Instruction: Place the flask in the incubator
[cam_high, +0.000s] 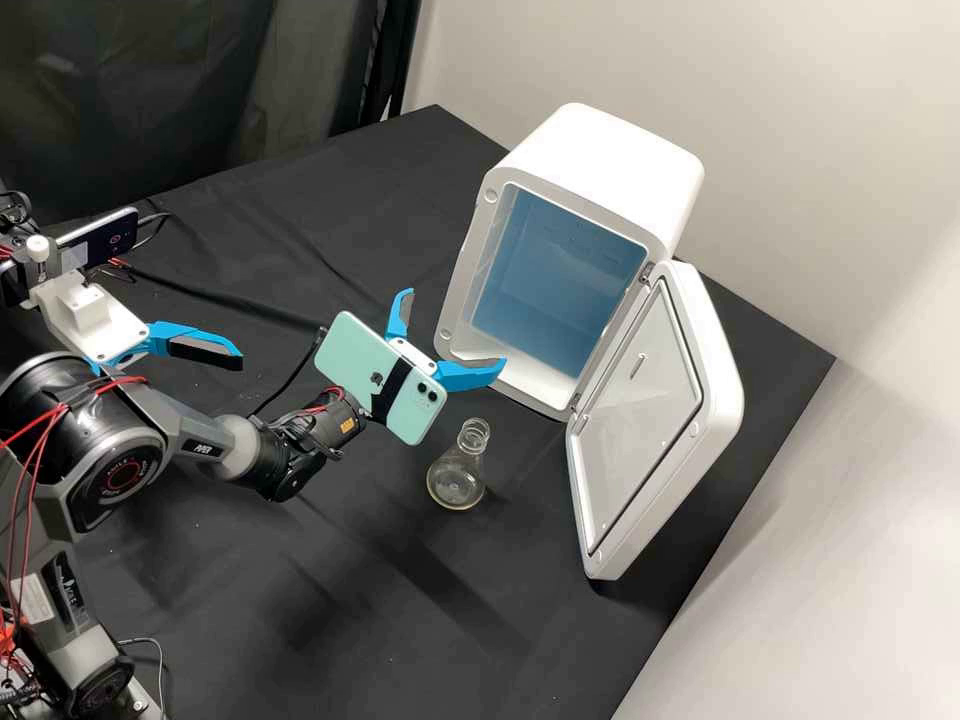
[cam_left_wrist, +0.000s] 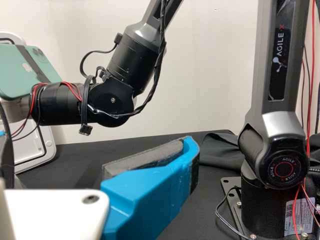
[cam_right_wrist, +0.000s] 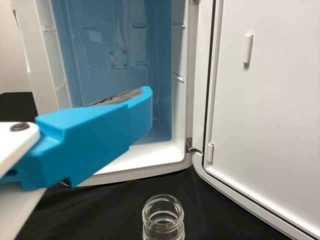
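Note:
A clear empty conical flask (cam_high: 458, 475) stands upright on the black bench, just in front of the white incubator (cam_high: 600, 170). The incubator's door (cam_high: 655, 420) hangs wide open to the right, showing a blue interior (cam_right_wrist: 115, 60). My right gripper (cam_high: 452, 330) hovers open above and to the left of the flask, pointing at the incubator's opening. In the right wrist view, the flask's neck (cam_right_wrist: 163, 220) sits below one blue finger (cam_right_wrist: 100, 130). My left gripper (cam_high: 195, 345) is open at the far left of the bench, well away from the flask, with one finger (cam_left_wrist: 150, 180) in its own view.
A phone with cables is mounted on my left wrist. The bench's right edge (cam_high: 760, 470) runs close behind the open door. An arm's base column (cam_left_wrist: 275, 150) stands near the left gripper.

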